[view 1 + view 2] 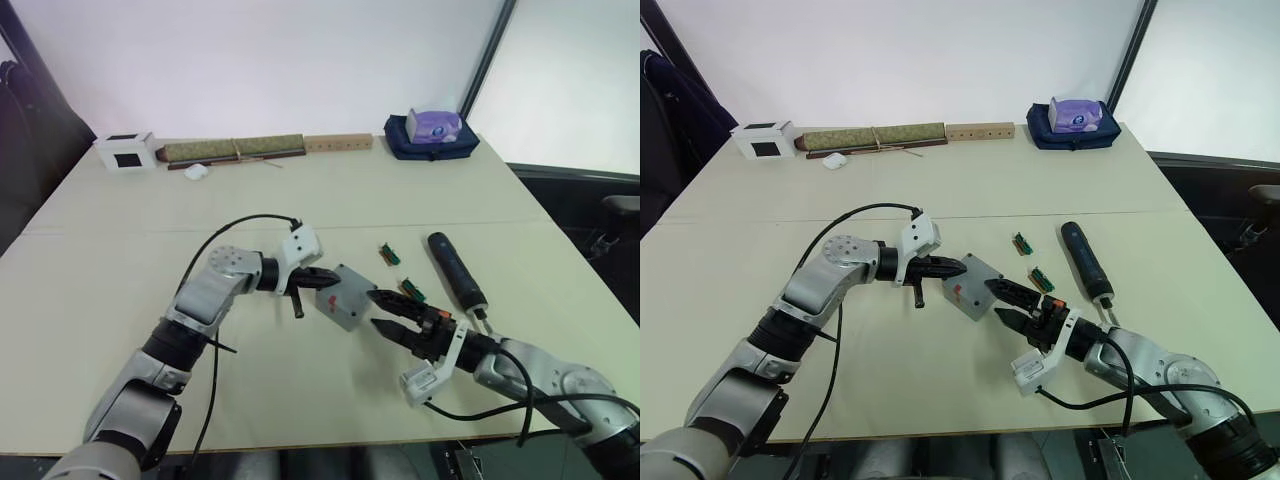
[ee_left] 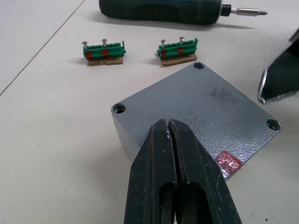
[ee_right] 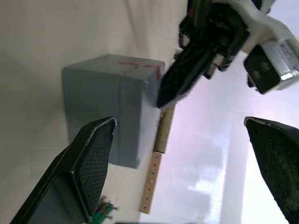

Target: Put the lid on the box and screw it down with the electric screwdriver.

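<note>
The grey box [image 1: 343, 303] sits mid-table with the lid [image 2: 201, 102] lying on top, its red mark [image 2: 229, 161] near one corner. My left gripper [image 1: 325, 276] is shut with nothing in it, its tips [image 2: 168, 125] at the lid's edge on the box's left side. To the box's right, my right gripper [image 1: 374, 308] is open, its fingers [image 3: 93, 154] spread wide and pointing at the box's side wall without touching it. The electric screwdriver [image 1: 455, 270] lies flat on the table right of the box, free of both grippers.
Two small green terminal blocks holding screws lie between the box and the screwdriver. Along the far edge stand a white box with a black square [image 1: 126, 152], a rolled mat [image 1: 233, 148], a wooden strip [image 1: 338, 142] and a dark bag holding a purple pack [image 1: 432, 130].
</note>
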Robot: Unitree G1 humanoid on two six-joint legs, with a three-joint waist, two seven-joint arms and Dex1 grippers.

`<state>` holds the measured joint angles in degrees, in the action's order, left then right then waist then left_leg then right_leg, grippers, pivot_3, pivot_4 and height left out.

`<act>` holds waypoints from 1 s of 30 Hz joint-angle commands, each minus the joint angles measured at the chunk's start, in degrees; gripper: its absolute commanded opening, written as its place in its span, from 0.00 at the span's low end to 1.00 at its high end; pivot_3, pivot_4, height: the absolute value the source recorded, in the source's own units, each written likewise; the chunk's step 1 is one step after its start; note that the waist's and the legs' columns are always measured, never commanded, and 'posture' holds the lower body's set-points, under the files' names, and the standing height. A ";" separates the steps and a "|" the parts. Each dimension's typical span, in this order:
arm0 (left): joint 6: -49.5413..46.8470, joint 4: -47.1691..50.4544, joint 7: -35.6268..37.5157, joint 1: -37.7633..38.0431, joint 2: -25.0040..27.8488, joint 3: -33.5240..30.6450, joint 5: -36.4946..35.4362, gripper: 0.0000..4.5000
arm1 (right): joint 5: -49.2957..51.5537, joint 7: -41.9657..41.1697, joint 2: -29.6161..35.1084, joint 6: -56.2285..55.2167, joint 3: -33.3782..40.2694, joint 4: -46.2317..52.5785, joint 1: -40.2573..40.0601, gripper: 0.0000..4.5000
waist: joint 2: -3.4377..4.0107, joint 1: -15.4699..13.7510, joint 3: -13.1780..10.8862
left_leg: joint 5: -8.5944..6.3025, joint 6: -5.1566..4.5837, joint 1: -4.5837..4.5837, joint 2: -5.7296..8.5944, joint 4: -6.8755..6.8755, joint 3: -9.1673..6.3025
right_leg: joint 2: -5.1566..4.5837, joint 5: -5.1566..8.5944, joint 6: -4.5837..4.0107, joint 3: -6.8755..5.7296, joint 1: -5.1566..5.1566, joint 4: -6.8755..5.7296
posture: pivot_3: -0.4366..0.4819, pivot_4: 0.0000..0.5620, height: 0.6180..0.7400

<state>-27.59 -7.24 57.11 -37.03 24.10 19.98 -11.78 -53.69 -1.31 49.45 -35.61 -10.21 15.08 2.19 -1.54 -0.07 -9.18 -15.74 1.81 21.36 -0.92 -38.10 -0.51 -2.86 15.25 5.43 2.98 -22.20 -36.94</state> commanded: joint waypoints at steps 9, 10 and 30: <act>-5.89 5.52 -0.55 1.84 0.93 -11.74 -8.30 0.00 | 37.84 -27.15 -3.08 16.76 -0.63 3.24 -2.75 0.60 | -0.07 1.16 -0.48 | -0.01 -0.03 0.15 -0.06 0.01 -0.03 | 0.05 0.02 -0.01 0.01 -0.13 -0.01 | 0.48 0.27 1.00; -6.45 6.13 -0.96 1.86 1.47 -12.91 -8.84 0.00 | 40.65 -29.19 -3.79 20.08 -0.42 4.01 -2.69 0.50 | -0.09 1.23 -0.55 | -0.02 -0.03 0.16 -0.08 0.06 -0.03 | 0.07 0.02 -0.01 0.01 -0.18 -0.01 | 0.48 0.27 1.00; 0.82 0.55 -3.54 6.07 -0.20 -5.32 -0.08 0.00 | 55.05 -41.08 -14.33 69.01 -5.56 8.85 12.82 0.00 | -0.05 0.99 -1.00 | -0.02 -0.02 1.10 -0.12 0.08 -0.03 | 0.11 -0.15 0.18 -0.03 -1.18 -0.11 | 0.48 0.27 1.00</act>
<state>-27.49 -8.30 52.35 -30.52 24.04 14.27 -11.68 1.13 -42.30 35.81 33.00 -15.30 22.57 13.08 -1.59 0.92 -10.17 -15.76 1.79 22.46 -1.04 -38.01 -0.55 -2.73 15.10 5.61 2.94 -23.39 -37.06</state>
